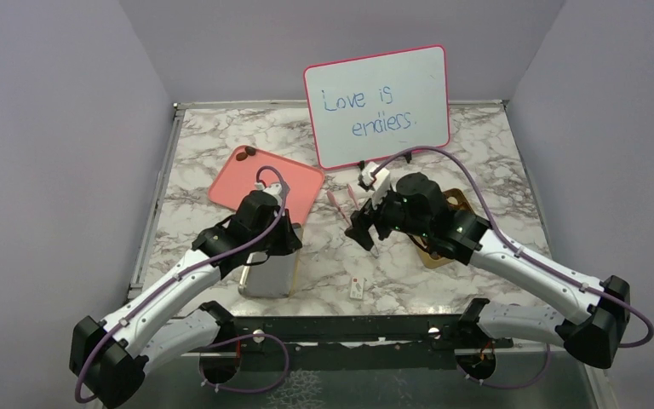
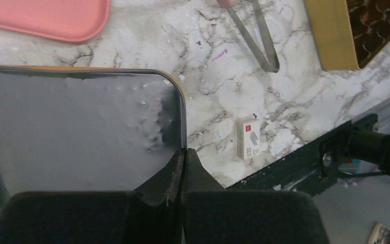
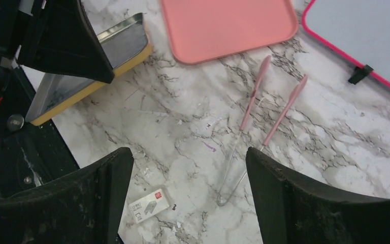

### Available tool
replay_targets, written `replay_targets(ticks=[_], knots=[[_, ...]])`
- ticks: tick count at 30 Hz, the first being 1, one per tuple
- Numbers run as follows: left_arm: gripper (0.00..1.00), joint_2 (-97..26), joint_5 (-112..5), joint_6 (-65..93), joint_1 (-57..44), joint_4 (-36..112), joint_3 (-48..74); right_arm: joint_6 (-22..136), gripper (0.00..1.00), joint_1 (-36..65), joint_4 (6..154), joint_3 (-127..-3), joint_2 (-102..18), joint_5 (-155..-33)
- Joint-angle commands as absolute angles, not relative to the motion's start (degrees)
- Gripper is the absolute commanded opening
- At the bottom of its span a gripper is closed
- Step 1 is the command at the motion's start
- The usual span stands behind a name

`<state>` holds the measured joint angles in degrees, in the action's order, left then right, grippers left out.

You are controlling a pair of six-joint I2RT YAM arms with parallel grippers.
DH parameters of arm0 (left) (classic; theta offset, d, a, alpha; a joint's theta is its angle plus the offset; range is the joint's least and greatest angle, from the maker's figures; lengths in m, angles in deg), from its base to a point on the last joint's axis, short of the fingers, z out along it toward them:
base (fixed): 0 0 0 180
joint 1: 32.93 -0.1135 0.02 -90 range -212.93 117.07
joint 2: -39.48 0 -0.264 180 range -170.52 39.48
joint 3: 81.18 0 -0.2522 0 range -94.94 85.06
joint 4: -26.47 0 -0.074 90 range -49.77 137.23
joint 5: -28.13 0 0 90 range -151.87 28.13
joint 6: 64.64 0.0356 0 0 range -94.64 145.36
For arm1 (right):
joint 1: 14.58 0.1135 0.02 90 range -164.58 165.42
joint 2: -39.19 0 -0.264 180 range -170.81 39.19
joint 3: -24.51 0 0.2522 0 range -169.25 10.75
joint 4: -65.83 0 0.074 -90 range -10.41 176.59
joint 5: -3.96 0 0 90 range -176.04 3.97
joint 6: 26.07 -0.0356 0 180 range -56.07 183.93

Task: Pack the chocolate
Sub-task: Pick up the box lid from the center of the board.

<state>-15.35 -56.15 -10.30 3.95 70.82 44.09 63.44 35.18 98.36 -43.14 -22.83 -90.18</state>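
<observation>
Marble (image 3: 157,112) free round tongs (image 3: 254,96); R pincer (image 3: 188,157) spread above.

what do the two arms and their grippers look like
The left arm and right arm both have white links between chunky black joints, with black bases. A purple cable runs along each arm and loops free near the wrist. The left gripper and right gripper have matte black, wedge-shaped fingers, scuffed and dusty. No markings are legible.
</observation>
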Motion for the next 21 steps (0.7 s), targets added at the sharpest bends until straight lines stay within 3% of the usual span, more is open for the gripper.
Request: replay_targets(ticks=[1,6,15,18,21], knots=[[0.00,-11.20,-49.74,-10.20,4.25,73.06,44.27,72.51,0.85,35.08,97.31,-45.69,-26.57,-98.35],[0.00,-7.69,-46.46,-9.39,4.25,74.10,44.10,94.29,0.82,35.06,91.99,-41.25,-25.16,-117.52],[0.00,-6.21,-38.55,-7.81,4.25,74.17,43.97,125.64,0.82,35.26,92.59,-39.43,-28.36,-136.94],[0.00,-7.20,-35.31,-6.26,4.25,74.21,43.35,130.40,0.72,37.63,93.30,-40.84,-31.95,-136.13],[0.00,-7.78,-33.01,-5.84,4.25,74.16,42.72,134.79,0.70,41.17,89.52,-39.22,-32.97,-128.87]])
